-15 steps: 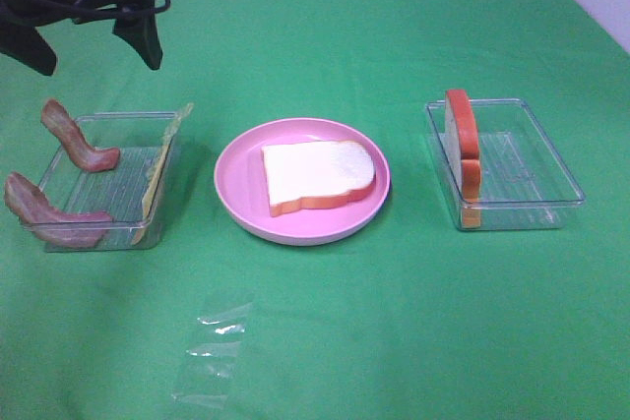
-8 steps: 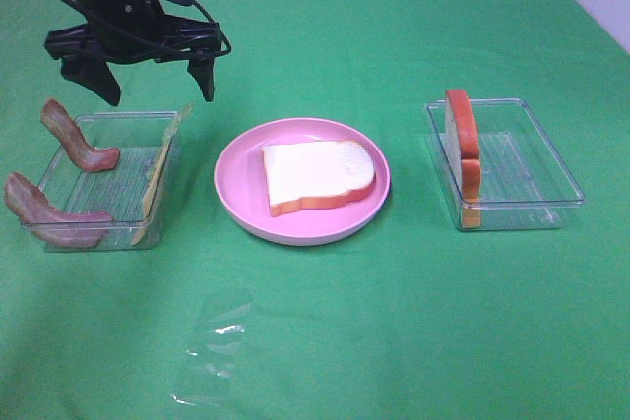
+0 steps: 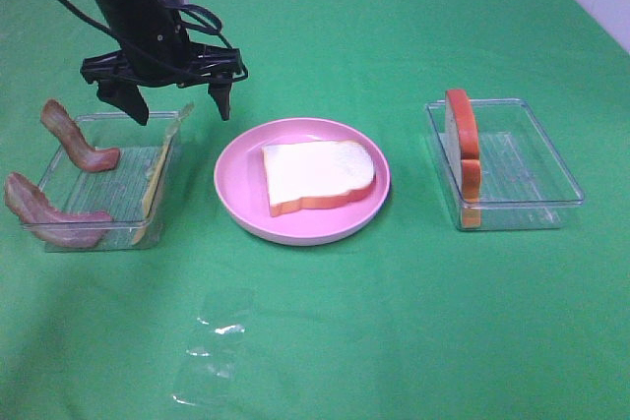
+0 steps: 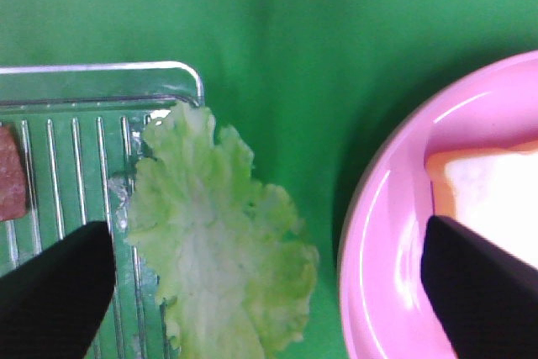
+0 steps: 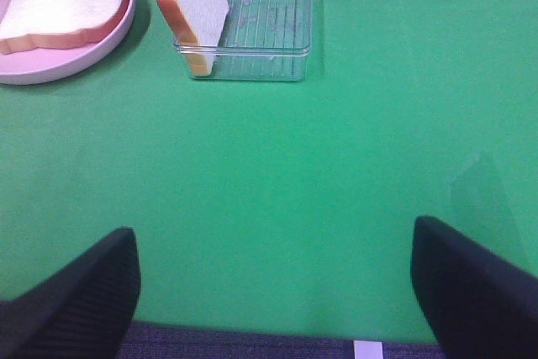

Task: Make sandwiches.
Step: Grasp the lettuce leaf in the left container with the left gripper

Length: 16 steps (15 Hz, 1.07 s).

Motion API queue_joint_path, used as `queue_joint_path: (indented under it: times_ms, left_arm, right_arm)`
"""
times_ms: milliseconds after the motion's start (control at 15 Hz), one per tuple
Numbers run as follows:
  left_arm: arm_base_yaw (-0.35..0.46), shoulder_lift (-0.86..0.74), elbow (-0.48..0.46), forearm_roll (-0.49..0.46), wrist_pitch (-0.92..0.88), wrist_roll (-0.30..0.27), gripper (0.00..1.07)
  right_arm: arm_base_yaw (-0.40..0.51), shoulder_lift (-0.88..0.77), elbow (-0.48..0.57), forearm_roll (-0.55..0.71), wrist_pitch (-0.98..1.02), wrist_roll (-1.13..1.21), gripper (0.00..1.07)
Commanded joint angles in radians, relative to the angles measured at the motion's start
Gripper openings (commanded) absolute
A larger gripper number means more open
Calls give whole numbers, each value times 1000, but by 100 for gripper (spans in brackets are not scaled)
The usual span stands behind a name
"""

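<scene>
1. Moving in from the far-left corner over the last second, the left gripper (image 3: 179, 100) now hangs above the right end of the left clear tray (image 3: 108, 189), on the side facing the pink plate (image 3: 241, 194).
2. Its jaws stand wide apart and hold nothing. The left wrist view shows one finger over the tray and the other over the plate's rim.
3. A pale green lettuce leaf (image 4: 214, 241) lies between those fingers, draped over the tray's right wall with part of it hanging outside.
4. Two reddish-brown bacon strips rest in the same tray, one at its far-left corner (image 3: 74, 135) and one along its near-left edge (image 3: 54, 213), both curling over the rim.
5. So far the sandwich is a single white bread slice (image 3: 317, 176) with an orange-brown crust, lying flat on the plate in the middle of the green cloth (image 3: 413, 331).
6. A right clear tray (image 3: 536, 159) sits well apart to the right. An upright bread slice (image 3: 461, 140) leans at its left end.
7. The right gripper (image 5: 269, 292) is near the cloth's edge, its jaws spread wide and empty, well short of that tray.
8. A crumpled piece of clear film (image 3: 212, 346) lies on the cloth nearer than the plate, slightly to its left.
</scene>
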Motion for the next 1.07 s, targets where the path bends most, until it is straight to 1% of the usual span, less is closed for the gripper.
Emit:
queue_joint_path:
  times_ms: [67, 133, 267, 333, 400, 467, 600, 667, 800, 1067]
  left_arm:
    - [-5, 5, -4, 30, 5, -4, 82]
    - [-5, 5, -4, 42, 10, -10, 79]
    - [-5, 6, -4, 54, 10, -10, 75]
    - [-5, 12, -4, 52, 8, -24, 66]
    - [-5, 23, -4, 51, 16, -51, 54]
    - [-5, 35, -3, 51, 25, -62, 39]
    - [-5, 44, -3, 49, 27, -60, 6]
    - [-5, 44, -3, 49, 25, -55, 0]
    - [-5, 44, -11, 50, 24, -35, 0]
    - [-5, 20, -16, 72, 32, -33, 0]
  right_arm:
    - [-2, -30, -4, 1, -5, -2, 84]
    - [-2, -30, -4, 1, -5, -2, 84]
    - [-2, -30, -4, 1, -5, -2, 84]
    - [-2, -30, -4, 1, -5, -2, 84]
    - [-2, -30, -4, 1, -5, -2, 84]
    - [-2, -30, -4, 1, -5, -2, 84]
    - [-2, -30, -4, 1, -5, -2, 84]
    - [-2, -30, -4, 1, -5, -2, 84]
    - [-2, -30, -4, 1, -5, -2, 84]
    - [-2, -30, -4, 1, -5, -2, 84]
